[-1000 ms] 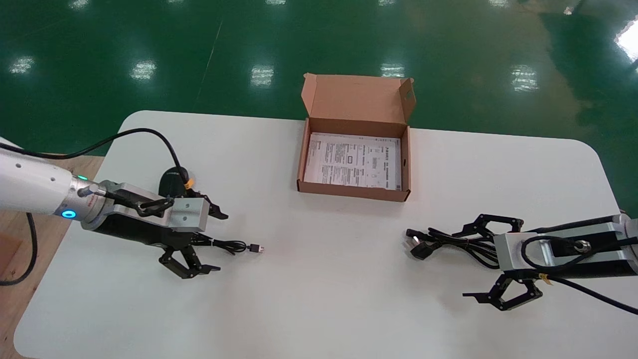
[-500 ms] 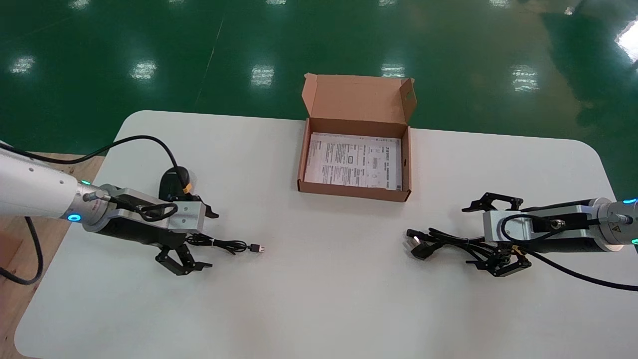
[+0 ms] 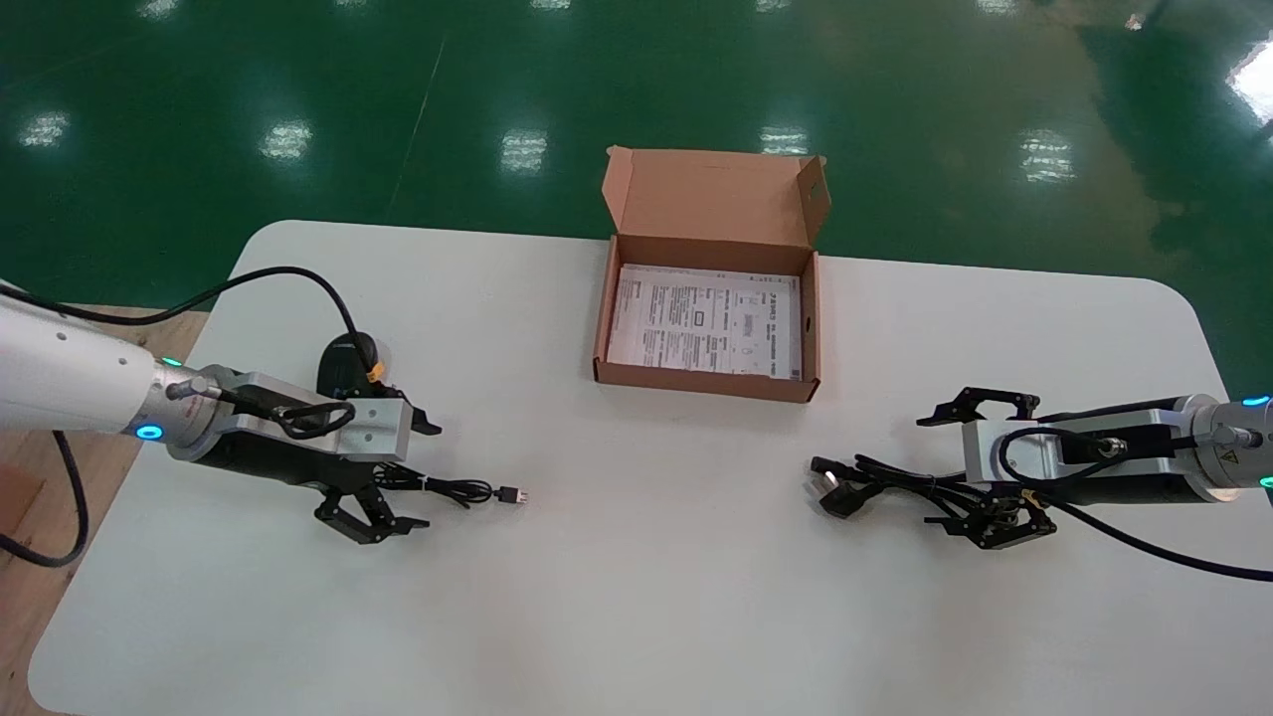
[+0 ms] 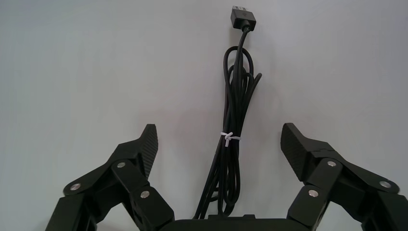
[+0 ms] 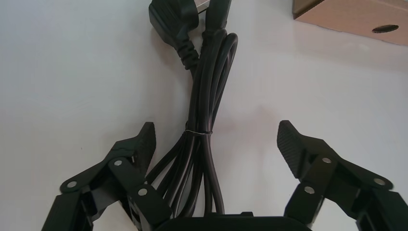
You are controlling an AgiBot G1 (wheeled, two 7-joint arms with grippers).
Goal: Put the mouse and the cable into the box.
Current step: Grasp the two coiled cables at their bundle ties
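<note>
Straddling the mouse cord (image 4: 235,110) with my left pincer (image 3: 428,475), I hold its fingers wide, one on each side of the tied bundle, low over the table (image 3: 646,597). The mouse (image 3: 348,363) sits just beyond that pincer, partly hidden by it, near the table's left edge. The cord's plug points toward the middle.

My right pincer (image 3: 927,469) is spread just as wide astride the power cable (image 5: 207,86). That cable's plug end lies on the side toward the middle. Neither pincer grips anything.

The box (image 3: 706,381) stands open at the far middle of the table, lid upright at its back, with a printed sheet (image 3: 706,318) lying flat inside. Open tabletop lies between each pincer and the box's front wall, and a broad stretch runs along the near edge.
</note>
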